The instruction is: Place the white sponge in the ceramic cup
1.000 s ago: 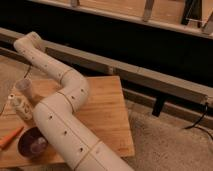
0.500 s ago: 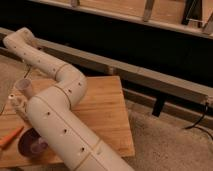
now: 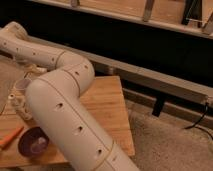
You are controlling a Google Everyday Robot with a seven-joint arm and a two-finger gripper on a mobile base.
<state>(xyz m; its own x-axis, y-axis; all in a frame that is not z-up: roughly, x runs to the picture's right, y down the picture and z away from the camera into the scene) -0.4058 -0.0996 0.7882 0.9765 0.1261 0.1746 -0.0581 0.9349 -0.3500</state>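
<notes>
Bowl [image 3: 34, 141] before bottle [image 3: 19, 106] on table [image 3: 107, 110] (claw under the forearm, at left).

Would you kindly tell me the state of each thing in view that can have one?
arm: bent across the wooden table, hiding much of it.
claw: just below the forearm, at left, shut.
purple bowl: upright on the table.
white bottle: upright, partly behind the arm.
orange stick: lying flat at the left edge.
ceramic cup: upright, behind the bottle.
white sponge: not visible.
</notes>
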